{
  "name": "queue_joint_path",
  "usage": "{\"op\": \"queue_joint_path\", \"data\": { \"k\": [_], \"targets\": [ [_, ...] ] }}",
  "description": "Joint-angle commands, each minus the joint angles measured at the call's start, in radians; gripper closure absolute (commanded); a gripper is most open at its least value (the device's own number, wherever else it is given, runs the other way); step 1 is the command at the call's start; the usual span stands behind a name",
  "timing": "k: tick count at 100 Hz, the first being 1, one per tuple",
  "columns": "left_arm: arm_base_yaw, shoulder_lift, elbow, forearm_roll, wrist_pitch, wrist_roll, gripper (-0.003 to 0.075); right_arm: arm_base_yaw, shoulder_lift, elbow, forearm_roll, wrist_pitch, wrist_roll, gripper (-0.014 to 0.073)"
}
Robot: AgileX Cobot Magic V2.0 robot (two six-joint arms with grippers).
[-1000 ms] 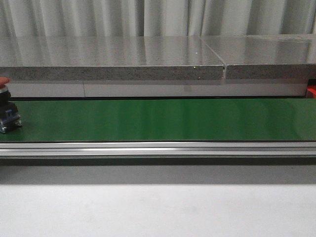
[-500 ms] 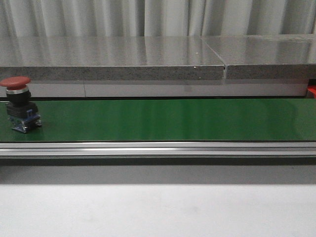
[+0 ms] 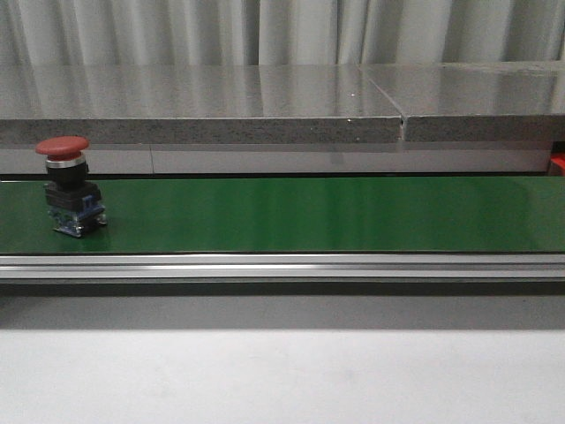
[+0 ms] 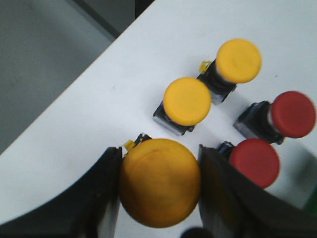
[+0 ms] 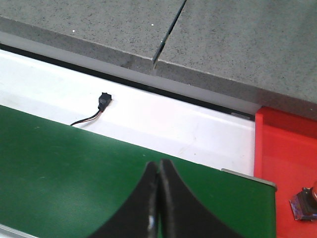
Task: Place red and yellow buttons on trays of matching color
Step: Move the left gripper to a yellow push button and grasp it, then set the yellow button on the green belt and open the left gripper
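Front view: red button [image 3: 69, 184] upright on green belt [image 3: 309, 212], far left end. Grey slab [image 3: 265, 102] behind; sliver of red tray [image 3: 558, 164] at right edge.

Left gripper [image 4: 159, 186] clamped on a yellow button [image 4: 159, 182], fingers touching both sides of its cap. Beside it on white table [image 4: 99, 99]: two yellow buttons [image 4: 187, 101] [image 4: 238, 60] and two red ones [image 4: 254, 162] [image 4: 293, 114].

Right gripper [image 5: 158, 198] closed, empty, over the belt near the red tray, where part of a button base [image 5: 304, 203] shows.
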Motion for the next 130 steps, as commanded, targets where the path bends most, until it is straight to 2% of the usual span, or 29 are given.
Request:
{"op": "queue_joint_path", "data": {
  "k": [1, 26, 61, 87, 130],
  "targets": [
    [-0.036, -0.109, -0.027, -0.014, -0.036, -0.011, 0.0739, 0.001, -0.016, -0.026, 0.012, -0.062, -0.011, 0.0661],
    [-0.192, -0.251, -0.027, -0.014, -0.029, -0.011, 0.0739, 0.001, -0.016, -0.026, 0.012, -0.062, -0.011, 0.0661],
    [-0.408, -0.209, -0.027, -0.014, 0.021, -0.009, 0.0739, 0.001, -0.016, -0.026, 0.012, -0.062, -0.011, 0.0661],
    [-0.432, -0.108, -0.027, 0.016, 0.090, -0.009, 0.0739, 0.001, -0.016, -0.026, 0.012, -0.062, -0.011, 0.0661],
    [-0.432, -0.041, -0.027, 0.016, 0.075, -0.009, 0.0729, 0.001, -0.016, -0.026, 0.012, -0.062, -0.011, 0.0661]
  ]
}}
